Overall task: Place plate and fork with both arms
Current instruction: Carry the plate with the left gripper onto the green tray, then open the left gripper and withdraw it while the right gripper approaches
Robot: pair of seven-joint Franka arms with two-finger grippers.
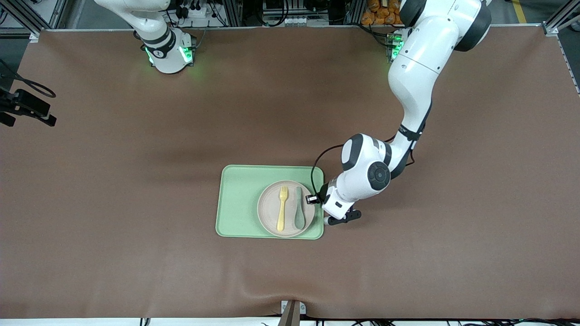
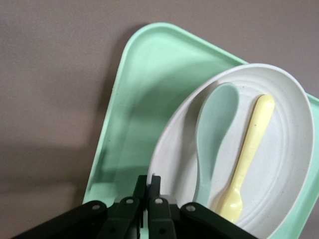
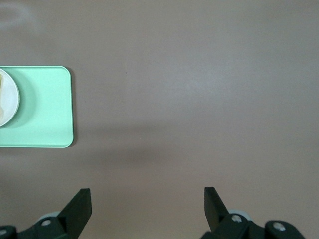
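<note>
**One plate, one fork, one spoon, all on a single green tray**

One round off-white matte plate (image 1: 270, 215) lies on the one rectangular light-green tray (image 1: 238, 199), toward the tray's left-arm end. On the plate lie one small pale-yellow plastic fork (image 1: 282, 207) and, beside it toward the left arm's end, one grey-green spoon (image 1: 299, 209), roughly parallel to it. All of this rests on the brown table mat (image 1: 113, 181).

Two white jointed arms are present. The left gripper (image 2: 148, 185) sits low at the plate's rim on the left-arm end of the tray, its fingers (image 2: 154, 183) clenched on the plate's edge. In the front view the arm's wrist covers these fingers, and in the left wrist view the fork's tines are hidden by the gripper body.

The right arm waits; only its base (image 1: 165, 50) and gripper show in the front view. The right gripper (image 3: 148, 208) hangs over bare mat, fingers spread wide and released; its wrist view cuts off most of the plate.
</note>
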